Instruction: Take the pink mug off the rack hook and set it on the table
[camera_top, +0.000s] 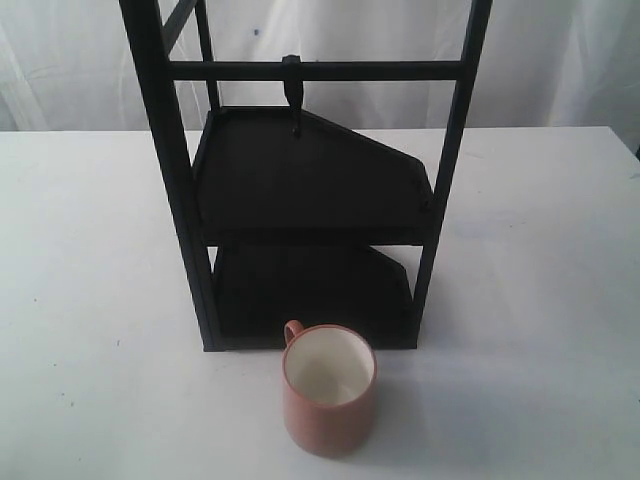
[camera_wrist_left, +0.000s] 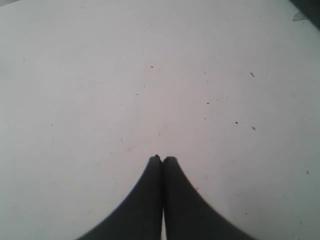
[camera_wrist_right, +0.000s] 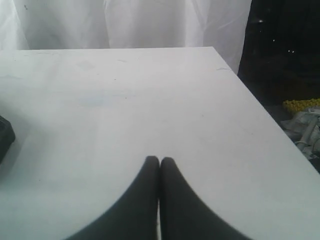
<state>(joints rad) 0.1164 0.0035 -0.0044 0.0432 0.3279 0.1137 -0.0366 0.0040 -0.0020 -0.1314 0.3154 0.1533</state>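
Pink mug (camera_top: 329, 390) stands upright on the table (camera_top: 90, 300), just in front of the rack (camera_top: 170, 180) at its front edge. Its handle points back twd the rack, and it sits well below the rack hook (camera_top: 293, 95) on the top crossbar.

Left gripper (camera_wrist_left: 162, 159): fingertips pressed together on nothing, over bare speckled tabletop. Right gripper (camera_wrist_right: 160, 160): same, tips together w/ nothing btwn them, over white table well short of its far corner, white curtain (camera_wrist_right: 140, 22) behind. Only bare table shows under each gripper, so both are apart from the mug; can't tell how far.

Count: 1 mug, 1 hook, 1 rack w/ 2 dark shelves, upper (camera_top: 310, 180) and lower (camera_top: 300, 290), and 2 grippers.

Mug's open top faces up; inside I see only cream-white glaze.
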